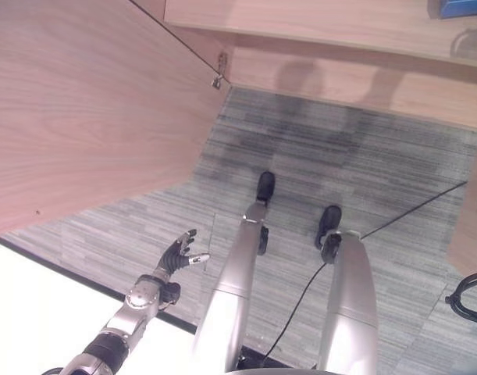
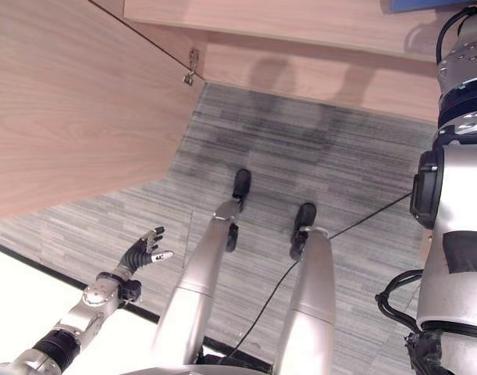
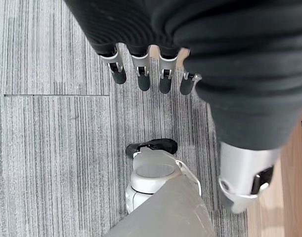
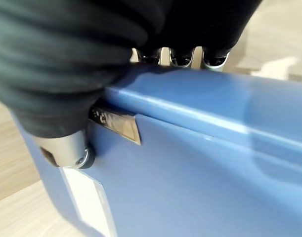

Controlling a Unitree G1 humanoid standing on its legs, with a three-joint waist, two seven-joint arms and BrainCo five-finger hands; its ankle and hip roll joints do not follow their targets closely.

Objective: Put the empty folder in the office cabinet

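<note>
A blue folder [image 4: 190, 168] with a white spine label is in my right hand [image 4: 66, 148]; its fingers curl over the top edge and the thumb presses on the side by a metal plate. A corner of the folder [image 1: 463, 8] shows over the light wooden cabinet shelf [image 1: 316, 23] at the far right. I cannot tell whether it rests on the shelf. My left hand [image 1: 179, 251] hangs low on the left over the carpet, its fingers [image 3: 141, 74] straight and holding nothing.
The cabinet's open wooden door [image 1: 82, 101] stands along the left, with a metal hinge [image 1: 219, 70] at its far end. Grey carpet [image 1: 339, 156] covers the floor before the cabinet. A white surface [image 1: 35, 312] lies at the lower left.
</note>
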